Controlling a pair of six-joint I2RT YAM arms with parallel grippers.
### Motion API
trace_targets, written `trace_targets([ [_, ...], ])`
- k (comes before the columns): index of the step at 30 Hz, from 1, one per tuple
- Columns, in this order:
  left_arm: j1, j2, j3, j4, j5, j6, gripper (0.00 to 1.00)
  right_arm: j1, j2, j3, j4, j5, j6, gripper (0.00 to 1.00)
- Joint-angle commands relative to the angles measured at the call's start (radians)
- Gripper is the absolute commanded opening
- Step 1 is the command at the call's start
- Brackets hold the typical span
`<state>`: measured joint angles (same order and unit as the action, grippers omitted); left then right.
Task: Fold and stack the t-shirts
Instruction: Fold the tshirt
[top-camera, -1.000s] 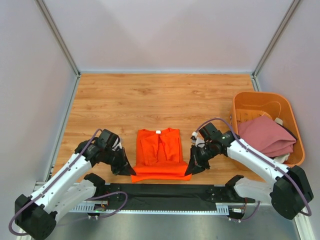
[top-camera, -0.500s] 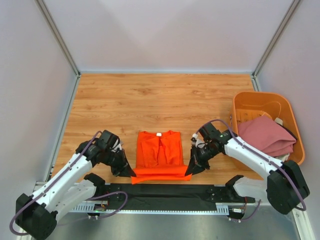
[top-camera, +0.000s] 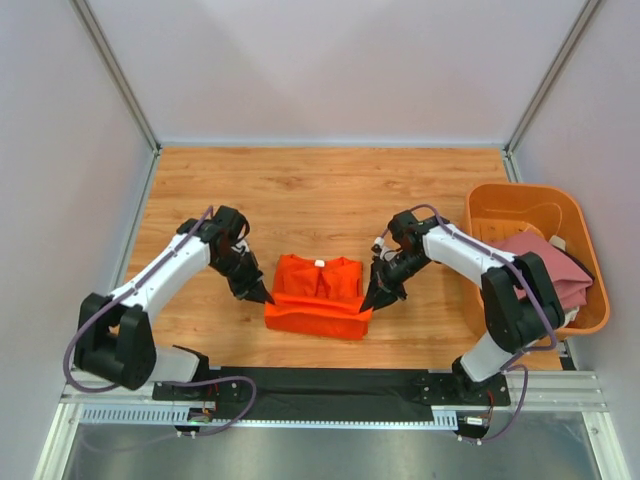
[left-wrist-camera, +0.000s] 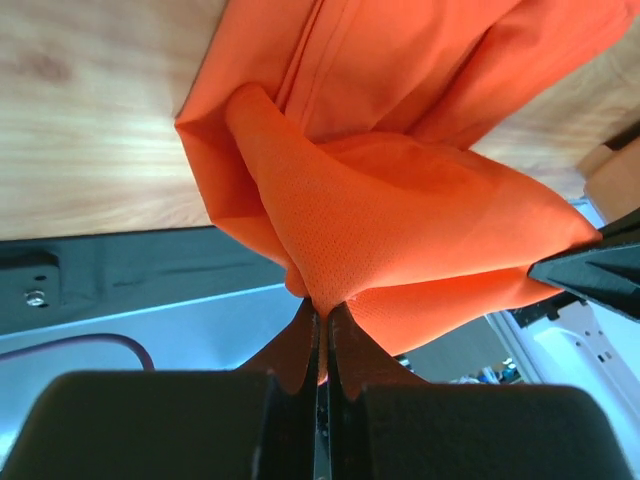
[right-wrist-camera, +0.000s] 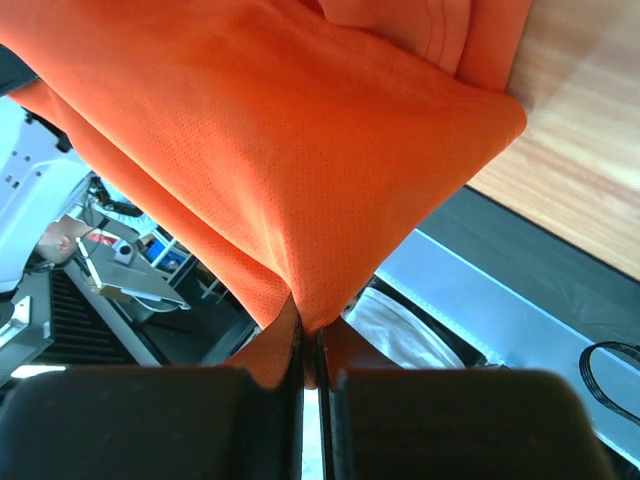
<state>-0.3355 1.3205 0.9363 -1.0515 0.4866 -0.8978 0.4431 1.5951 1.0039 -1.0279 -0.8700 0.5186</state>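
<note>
A bright orange short-sleeved cloth t-shirt lies partly folded a little toward 6 o'clock from the middle of the wooden desk. Its collar and small white label point to 12 o'clock.

The left hand is at the shirt's 8 o'clock corner. Its fingers are pressed together and pinch a bunch of the orange cloth. The right hand is at the 4 o'clock corner and nips the cloth in the same way. Both wrist views show the fabric gathered to a point between the closed fingertips and spreading away from them in a taut sheet. The near edge hangs between the two hands, raised above the desk and doubled over the part of the shirt that lies flat.

At 3 o'clock, at the desk's edge, stands a rigid orange plastic tub. A dusty pink cloth t-shirt is heaped inside it, well apart from the orange one.
</note>
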Motion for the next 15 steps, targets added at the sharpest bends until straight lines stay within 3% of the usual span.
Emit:
trace_targets([
  [1,0.029,0.08,0.102,-0.035,-0.062,0.091,0.0,-0.035,0.055,0.055,-0.057,-0.041,-0.045,0.01],
  [10,0.062,0.302,0.283,0.013,-0.069,0.174,0.01,-0.082,0.29,0.245,0.0,-0.093,-0.029,0.05],
  [14,0.073,0.41,0.383,0.126,-0.15,0.244,0.27,-0.133,0.428,0.389,0.095,-0.104,0.015,0.14],
  [15,0.076,0.434,0.415,0.145,-0.166,0.261,0.32,-0.144,0.456,0.485,0.11,-0.052,0.011,0.32],
])
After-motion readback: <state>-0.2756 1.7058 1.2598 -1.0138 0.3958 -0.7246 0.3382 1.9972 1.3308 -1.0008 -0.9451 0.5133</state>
